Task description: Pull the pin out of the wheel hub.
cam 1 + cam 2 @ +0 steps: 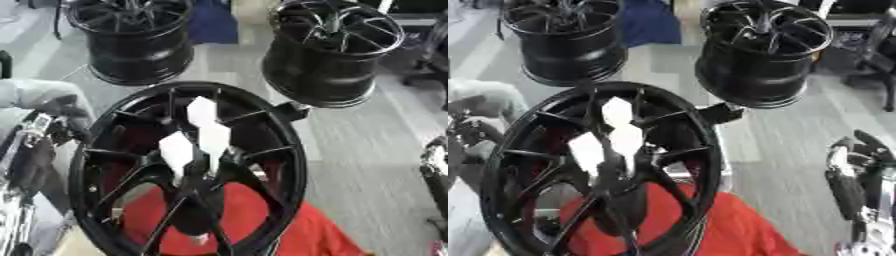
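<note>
Bright even light, soft blur thruout, white pins (200,111) overexposed, faint shadows

black wheel hub (597,170), white pins (614,137)

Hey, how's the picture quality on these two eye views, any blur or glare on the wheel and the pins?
Left eye view: soft all over, the white pins blown out to flat white, so no surface detail shows. Right eye view: equally soft; the near wheel hub reads as dark spokes with little sheen, and the right hand at the edge is smeared. No hard shadows in either view.
</note>
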You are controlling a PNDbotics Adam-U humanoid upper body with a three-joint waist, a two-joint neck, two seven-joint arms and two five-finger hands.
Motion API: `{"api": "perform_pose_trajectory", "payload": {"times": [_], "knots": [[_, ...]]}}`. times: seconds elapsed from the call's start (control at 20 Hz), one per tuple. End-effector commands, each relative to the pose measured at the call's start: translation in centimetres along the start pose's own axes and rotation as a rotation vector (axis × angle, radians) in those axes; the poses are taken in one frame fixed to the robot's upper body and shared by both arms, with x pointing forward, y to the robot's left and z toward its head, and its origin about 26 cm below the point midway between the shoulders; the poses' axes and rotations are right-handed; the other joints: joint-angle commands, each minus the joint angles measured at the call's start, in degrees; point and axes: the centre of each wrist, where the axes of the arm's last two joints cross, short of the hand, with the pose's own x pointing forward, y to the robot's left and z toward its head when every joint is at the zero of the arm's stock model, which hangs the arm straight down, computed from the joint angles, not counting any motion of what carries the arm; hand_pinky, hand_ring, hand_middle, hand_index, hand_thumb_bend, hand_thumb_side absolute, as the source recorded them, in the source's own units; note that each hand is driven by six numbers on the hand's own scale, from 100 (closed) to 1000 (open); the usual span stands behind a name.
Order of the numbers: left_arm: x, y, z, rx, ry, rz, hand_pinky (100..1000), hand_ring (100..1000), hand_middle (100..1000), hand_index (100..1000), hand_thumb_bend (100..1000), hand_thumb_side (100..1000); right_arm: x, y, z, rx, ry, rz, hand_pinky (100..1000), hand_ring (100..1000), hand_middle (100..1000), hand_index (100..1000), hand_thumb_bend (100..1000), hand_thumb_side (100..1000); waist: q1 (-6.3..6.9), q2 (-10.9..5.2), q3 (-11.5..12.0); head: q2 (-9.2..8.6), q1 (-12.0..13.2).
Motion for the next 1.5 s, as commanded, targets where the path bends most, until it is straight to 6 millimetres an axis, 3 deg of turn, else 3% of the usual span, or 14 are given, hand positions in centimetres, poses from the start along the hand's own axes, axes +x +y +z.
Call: {"api": "perform_pose_trajectory", "payload": {"times": [0.05, 0.5, 0.55, 0.6, 0.7, 0.75, 0.8, 0.85, 0.95, 1.15, 1.3, 1.5], "knots": [[1.0, 0.2, -0.3, -0.013, -0.034, -0.016, 523, 511, 622, 836, 100, 794, 0.8, -0.1, -0.3, -0.010, -0.031, -0.007, 525, 589, 599, 798, 100, 478, 0.13, -0.26, -0.09, -0.15, -0.13], [1.2, 0.2, -0.4, -0.027, -0.044, -0.025, 523, 512, 624, 837, 100, 784, 0.7, -0.1, -0.3, -0.010, -0.031, -0.008, 525, 589, 598, 798, 100, 479, 0.12, -0.18, -0.16, -0.15, -0.13], [1.5, 0.3, -0.4, -0.035, -0.054, -0.035, 519, 513, 634, 843, 100, 695, 0.7, -0.1, -0.3, -0.009, -0.031, -0.007, 525, 589, 598, 798, 100, 478, 0.15, -0.20, -0.21, -0.15, -0.12], [2.5, 0.9, -0.7, -0.072, -0.095, -0.078, 519, 513, 636, 844, 100, 678, 0.7, -0.1, -0.3, -0.008, -0.032, -0.006, 525, 589, 598, 798, 100, 478, 0.21, -0.26, -0.38, -0.15, -0.10], [4.7, 2.0, -1.1, -0.158, -0.179, -0.168, 520, 513, 639, 847, 100, 566, 0.8, -0.2, -0.3, -0.008, -0.032, -0.004, 525, 589, 598, 798, 100, 478, 0.36, -0.34, -0.61, -0.15, -0.18], [5.6, 2.6, -1.3, -0.202, -0.216, -0.212, 524, 515, 646, 849, 100, 464, 0.8, -0.2, -0.3, -0.008, -0.033, -0.002, 524, 589, 598, 798, 100, 479, 0.43, -0.38, -0.68, -0.15, -0.24], [7.0, 3.2, -1.6, -0.266, -0.265, -0.283, 526, 516, 649, 850, 100, 433, 0.8, -0.2, -0.4, -0.007, -0.034, 0.000, 524, 589, 598, 798, 100, 479, 0.57, -0.44, -0.77, -0.15, -0.32], [8.4, 3.8, -1.9, -0.335, -0.313, -0.362, 535, 521, 663, 854, 100, 338, 0.7, -0.3, -0.4, -0.006, -0.034, 0.002, 524, 589, 598, 798, 100, 479, 0.74, -0.53, -0.89, -0.15, -0.36], [11.0, 4.6, -2.7, -0.481, -0.402, -0.518, 551, 531, 686, 861, 100, 257, 0.7, -0.3, -0.4, -0.002, -0.036, 0.008, 524, 589, 598, 798, 100, 478, 1.06, -0.74, -1.06, -0.15, -0.51], [15.2, 5.2, -4.5, -0.749, -0.531, -0.780, 580, 547, 713, 864, 100, 244, 0.7, -0.4, -0.3, 0.009, -0.038, 0.017, 524, 589, 598, 798, 100, 476, 1.50, -1.06, -1.48, -0.15, -0.44], [18.1, 4.0, -5.6, -0.987, -0.586, -0.988, 618, 575, 743, 867, 100, 267, 0.7, -0.5, -0.3, 0.020, -0.039, 0.024, 524, 588, 598, 798, 100, 476, 1.90, -1.32, -2.07, -0.15, -0.11], [19.7, 1.7, -6.6, -1.268, -0.588, -1.203, 648, 599, 768, 867, 100, 305, 0.7, -0.5, -0.4, 0.033, -0.043, 0.029, 524, 588, 598, 798, 100, 477, 2.40, -1.60, -2.98, -0.15, 0.26]]}}
